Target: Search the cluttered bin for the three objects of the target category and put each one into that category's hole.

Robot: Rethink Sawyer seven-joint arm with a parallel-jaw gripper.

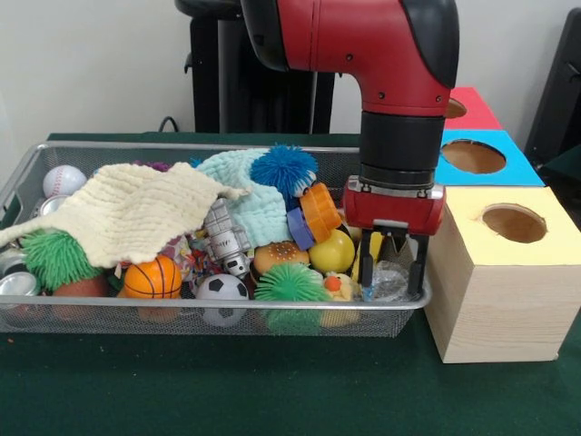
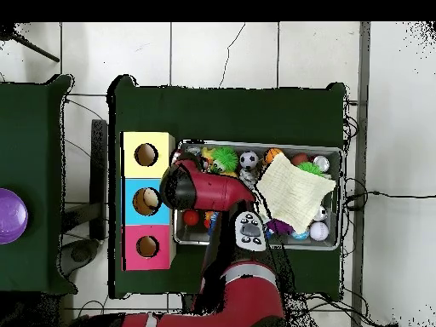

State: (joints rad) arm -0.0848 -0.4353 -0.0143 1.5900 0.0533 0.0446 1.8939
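So far I see nothing delivered, as far as I can judge: the holes in the yellow box [image 1: 508,272], the blue box [image 1: 486,156] and the red box [image 1: 467,106] show only dark openings, and what lies inside them is hidden from me. My gripper [image 1: 393,272] is down in the right end of the wire bin [image 1: 27,168], its fingers spread apart on either side of a clear, crinkly thing [image 1: 390,282] – I cannot tell whether they touch it, or what it is. The target category is not marked anywhere I can see, so all three finds seem left to do.

The bin is packed: a cream cloth [image 1: 127,209] draped over the left half, a baseball [image 1: 64,180] at the far left, a basketball [image 1: 152,277] and a soccer ball [image 1: 222,289] near the front wall, a green spiky ball [image 1: 290,283], a toy burger [image 1: 280,256], a yellow ball [image 1: 332,251] and a blue spiky ball [image 1: 283,168] – the boxes stand on the green counter [image 1: 272,391] just right of the bin
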